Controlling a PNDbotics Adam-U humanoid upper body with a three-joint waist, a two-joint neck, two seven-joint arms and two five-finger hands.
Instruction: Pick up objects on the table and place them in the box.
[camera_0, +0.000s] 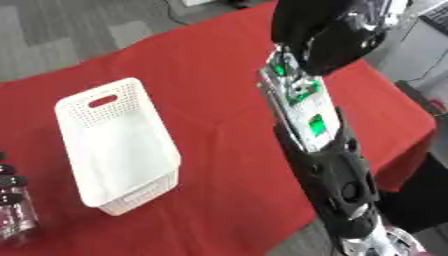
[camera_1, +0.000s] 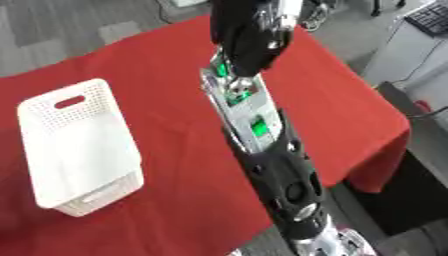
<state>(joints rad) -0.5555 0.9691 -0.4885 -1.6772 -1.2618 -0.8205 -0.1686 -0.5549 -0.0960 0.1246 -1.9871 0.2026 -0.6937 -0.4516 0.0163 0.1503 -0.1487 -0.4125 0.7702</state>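
Box (camera_0: 140, 192) and right hand (camera_0: 337, 35) are well apart: the hand hangs over the far side of the bench, the box sits at the near left. The hand shows as a bulky black shape with silver metal glinting on it; it is blurred, so whether it is spread or closed cannot be told, and nothing can be made out in it. Below it the forearm (camera_0: 302, 100) runs down toward the lower right corner, a long open silver frame with bright green patches inside; nearer the viewer it widens into a rounded matte black casing with round holes, ending in a silver joint. The arm stands above a red cloth (camera_0: 219, 75) that covers the bench, soft and creased, hanging over the right edge. The box is a rectangular white plastic basket with rounded corners, walls pierced by rows of small holes, and an oval handle slot in its far end; inside, only its smooth white floor shows. At the left edge, just beside the box's near end, stand clear bottles (camera_0: 13, 205) with dark caps; grey floor (camera_0: 61, 30) lies beyond the bench.
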